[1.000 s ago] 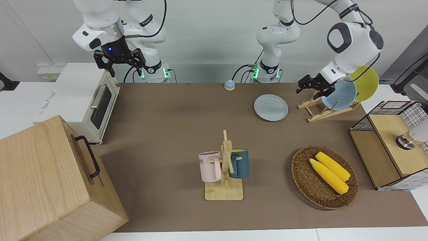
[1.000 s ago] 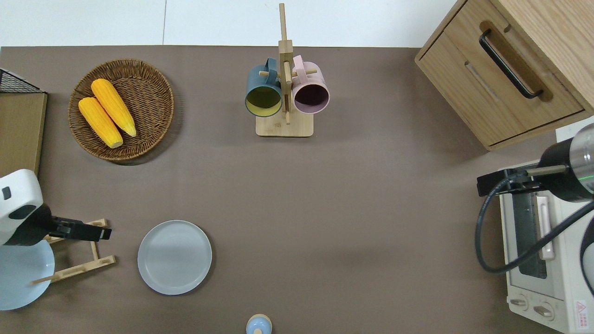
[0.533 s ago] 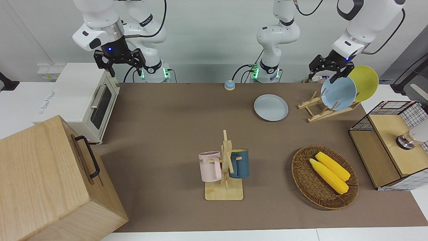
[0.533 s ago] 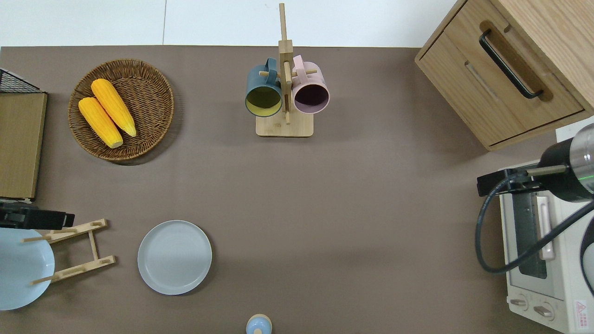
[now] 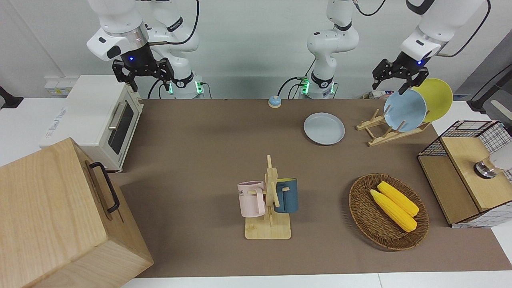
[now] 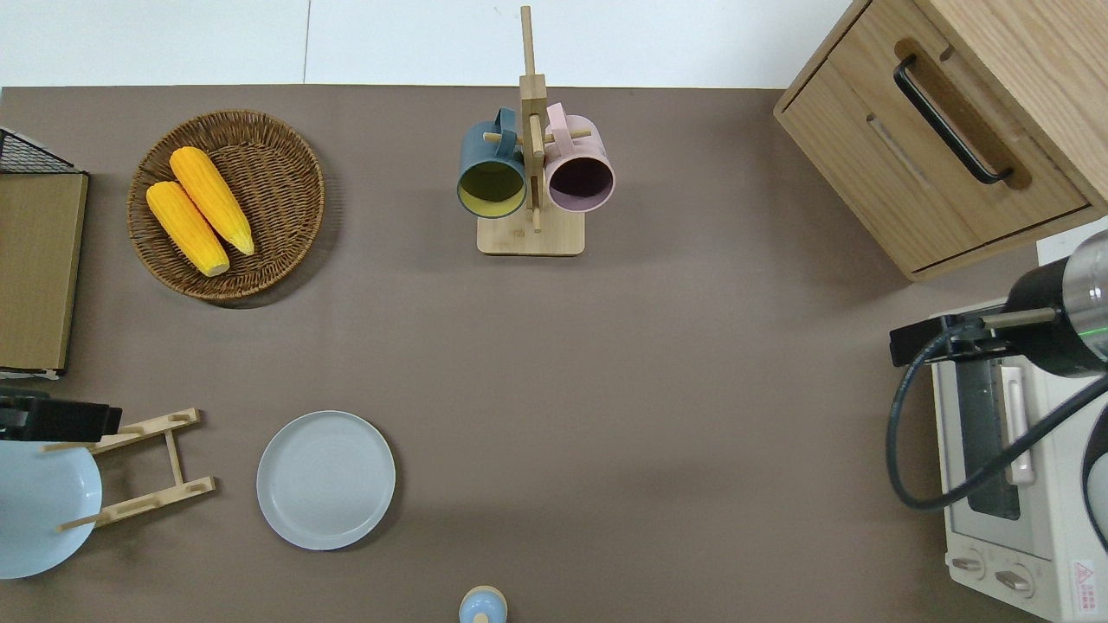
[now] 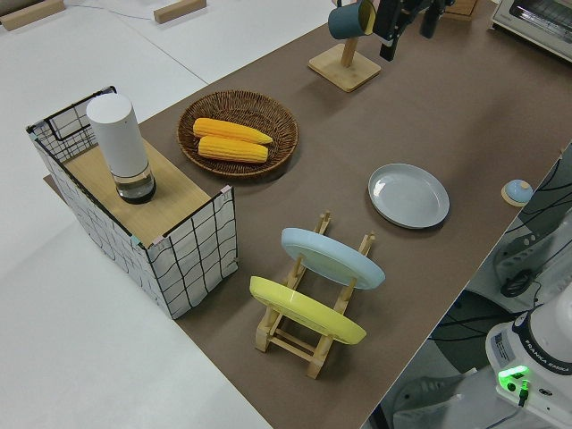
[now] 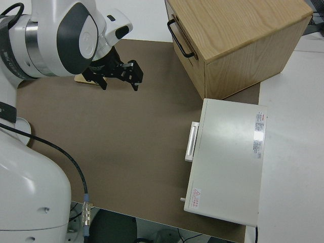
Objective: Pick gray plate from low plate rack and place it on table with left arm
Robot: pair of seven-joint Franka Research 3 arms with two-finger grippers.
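The gray plate (image 5: pixel 324 128) lies flat on the brown table (image 5: pixel 208 136), beside the low plate rack (image 5: pixel 384 134); it also shows in the overhead view (image 6: pixel 325 479) and the left side view (image 7: pixel 408 195). The rack (image 6: pixel 147 467) holds a sky-blue plate (image 5: pixel 405 111) and a yellow plate (image 5: pixel 438 98). My left gripper (image 5: pixel 394 82) is open and empty, up in the air over the rack's end by the sky-blue plate (image 6: pixel 39 510); in the overhead view the gripper (image 6: pixel 52 420) is at the frame's edge. My right gripper (image 5: pixel 144 78) is parked, open and empty.
A mug stand (image 5: pixel 270 200) with two mugs stands mid-table. A wicker basket (image 5: pixel 360 208) with two corn cobs and a wire-sided box (image 5: pixel 468 172) are at the left arm's end. A toaster oven (image 5: pixel 96 120) and wooden cabinet (image 5: pixel 60 216) are at the right arm's end. A small bell (image 5: pixel 274 101) sits near the robots.
My left gripper has risen from low by the rack to well above it and drawn toward the left arm's end of the table. The gray plate and the right arm have not moved.
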